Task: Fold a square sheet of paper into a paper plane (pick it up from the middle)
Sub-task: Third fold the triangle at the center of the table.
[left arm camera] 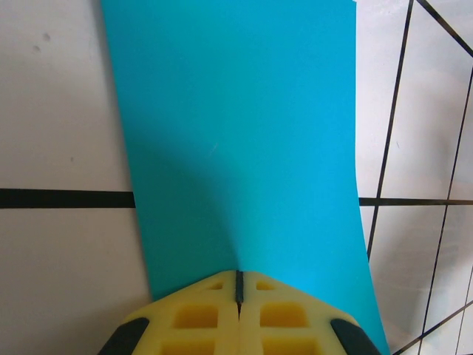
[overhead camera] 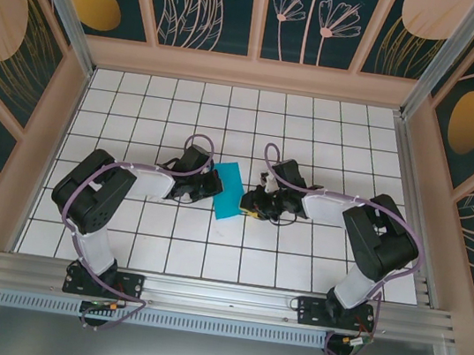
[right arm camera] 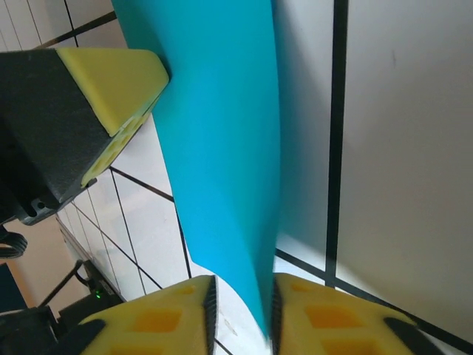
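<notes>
White gridded surface (overhead camera: 296,258) lies beneath the square sheet of paper (overhead camera: 229,191), central between both arms; left pincer (left arm camera: 239,285) pinches one edge; right pincer (right arm camera: 241,296) straddles the opposite edge, narrowly gapped.

Bright even light from above, soft shadows, vivid colour, wrist-view foregrounds slightly blurred

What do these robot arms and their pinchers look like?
Both the left arm and right arm have glossy black joints, white link shells and purple cables. The left gripper and right gripper are black, tipped with yellow pads moulded with square pockets.
</notes>
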`<action>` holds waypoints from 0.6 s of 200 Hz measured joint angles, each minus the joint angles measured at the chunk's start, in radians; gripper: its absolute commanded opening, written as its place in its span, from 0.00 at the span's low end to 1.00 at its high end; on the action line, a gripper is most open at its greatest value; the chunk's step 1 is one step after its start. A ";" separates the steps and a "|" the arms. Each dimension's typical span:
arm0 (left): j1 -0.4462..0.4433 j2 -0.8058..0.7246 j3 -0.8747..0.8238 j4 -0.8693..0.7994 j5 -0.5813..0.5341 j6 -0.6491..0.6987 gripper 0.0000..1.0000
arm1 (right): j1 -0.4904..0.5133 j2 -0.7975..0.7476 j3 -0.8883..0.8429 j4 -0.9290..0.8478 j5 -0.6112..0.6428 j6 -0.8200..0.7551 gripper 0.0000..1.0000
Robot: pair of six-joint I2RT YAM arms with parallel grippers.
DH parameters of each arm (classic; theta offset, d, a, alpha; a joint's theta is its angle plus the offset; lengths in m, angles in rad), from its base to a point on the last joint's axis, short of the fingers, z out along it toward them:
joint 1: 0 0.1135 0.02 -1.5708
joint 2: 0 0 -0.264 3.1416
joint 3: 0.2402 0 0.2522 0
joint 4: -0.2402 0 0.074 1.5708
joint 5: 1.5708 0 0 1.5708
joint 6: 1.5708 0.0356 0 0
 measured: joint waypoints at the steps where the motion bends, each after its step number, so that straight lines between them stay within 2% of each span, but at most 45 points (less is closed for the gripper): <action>1: 0.000 0.000 0.000 0.000 0.000 0.000 0.05 | 0.000 0.000 0.000 0.000 0.000 0.002 0.18; 22: 0.000 0.000 0.000 0.003 0.002 0.003 0.05 | -0.004 0.000 0.000 0.000 0.002 0.021 0.06; 37: 0.000 -0.002 -0.004 0.011 0.006 0.005 0.06 | -0.006 0.000 -0.001 -0.001 0.006 0.028 0.01; 120: 0.000 -0.047 -0.037 0.045 -0.012 0.019 0.06 | 0.011 -0.046 -0.068 0.023 0.027 0.143 0.00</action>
